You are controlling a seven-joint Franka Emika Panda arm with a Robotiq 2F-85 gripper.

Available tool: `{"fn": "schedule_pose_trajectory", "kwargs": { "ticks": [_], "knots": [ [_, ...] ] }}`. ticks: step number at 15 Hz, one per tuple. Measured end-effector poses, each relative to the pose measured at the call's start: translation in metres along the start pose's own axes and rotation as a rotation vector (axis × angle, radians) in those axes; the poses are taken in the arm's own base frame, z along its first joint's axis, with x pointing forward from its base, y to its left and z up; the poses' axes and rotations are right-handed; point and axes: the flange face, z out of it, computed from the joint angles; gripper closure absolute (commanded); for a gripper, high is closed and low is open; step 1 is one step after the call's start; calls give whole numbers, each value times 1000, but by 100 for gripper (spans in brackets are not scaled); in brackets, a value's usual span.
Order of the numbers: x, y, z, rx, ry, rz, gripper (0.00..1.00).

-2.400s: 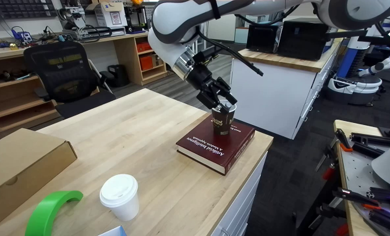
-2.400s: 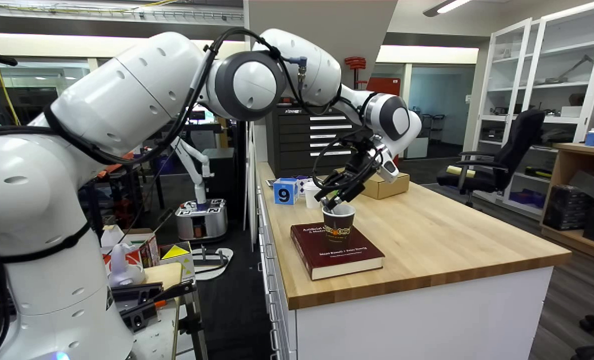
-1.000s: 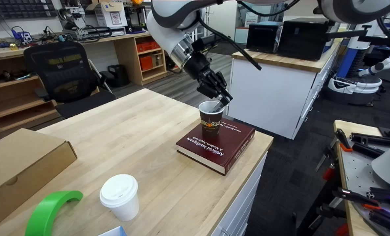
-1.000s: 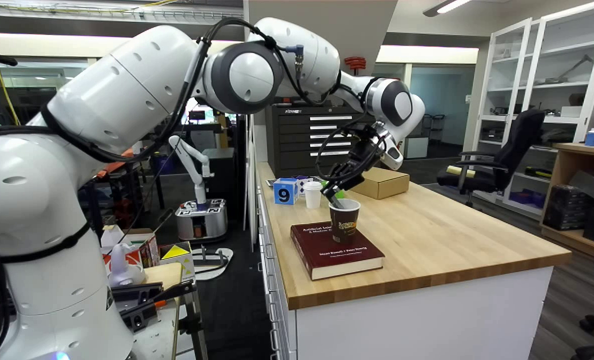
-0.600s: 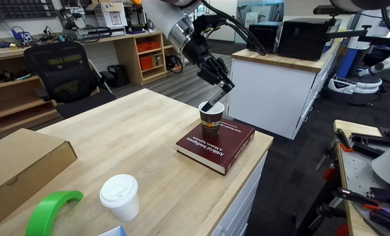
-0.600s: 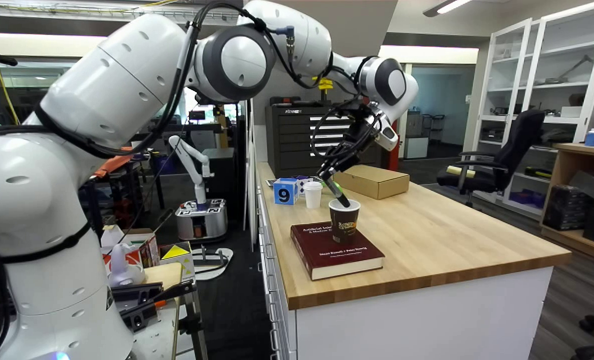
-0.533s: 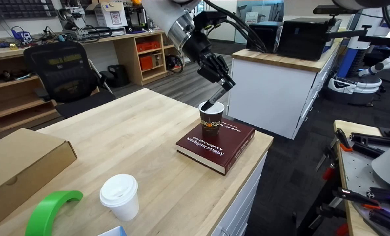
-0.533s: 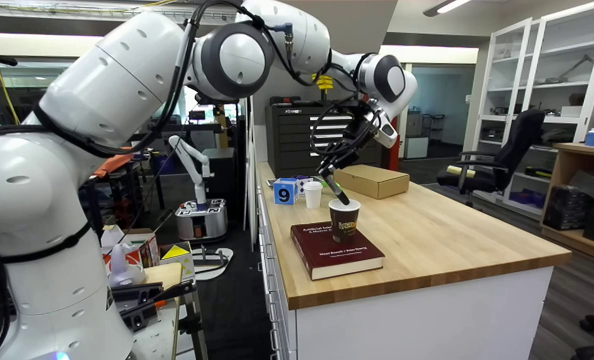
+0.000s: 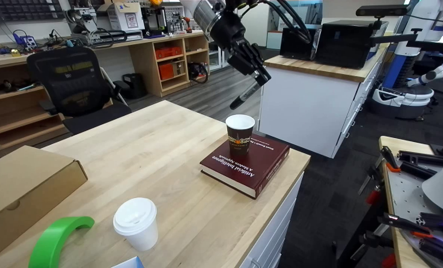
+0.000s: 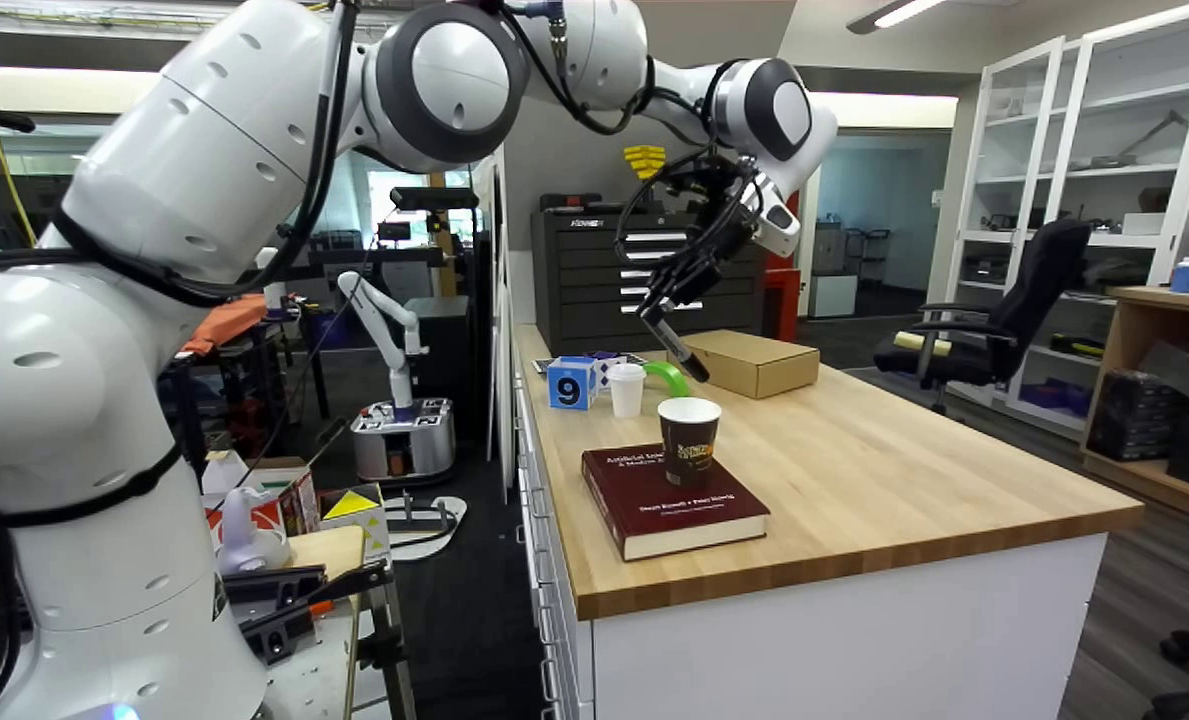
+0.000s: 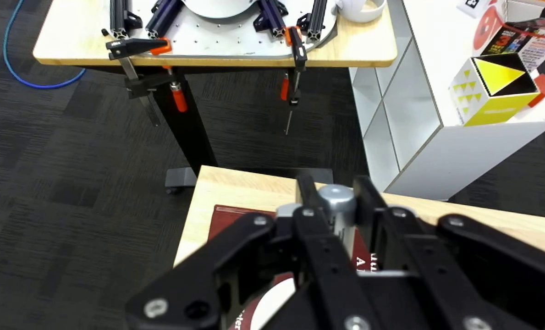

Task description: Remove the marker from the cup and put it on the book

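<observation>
In an exterior view, we have the slim grey marker with a dark tip (image 9: 244, 95) hanging tilted, tip down, at 12 o'clock from the small brown paper cup with a pale rim (image 9: 240, 140) and out of it. The black two-fingered gripper (image 11: 335, 189) is clamped on the marker's grey end. Extraction looks done. The cup stands upright on the thick dark red hardcover book (image 9: 260, 167), taking up landing room, so we should swing around it, aim for bare cover at its 5 o'clock, tip the marker nearer flat and release low, lest it roll. At the book's 8 o'clock stands a white lidded cup (image 9: 136, 223), a green curved arch (image 9: 53, 240) beyond; neither seems in our way.
</observation>
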Motion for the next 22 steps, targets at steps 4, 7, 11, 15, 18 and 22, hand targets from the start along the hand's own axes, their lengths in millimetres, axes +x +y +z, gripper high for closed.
{"fn": "schedule_pose_trajectory", "kwargs": {
  "ticks": [4,7,11,15,18,22],
  "knots": [
    [-9,24,-9,14,18,64,94],
    [-6,41,-7,26,15,103,94],
    [11,58,7,44,6,135,94],
    [33,69,26,66,14,156,94],
    [51,74,44,97,27,165,94],
    [73,80,70,133,39,180,94]
  ]
}}
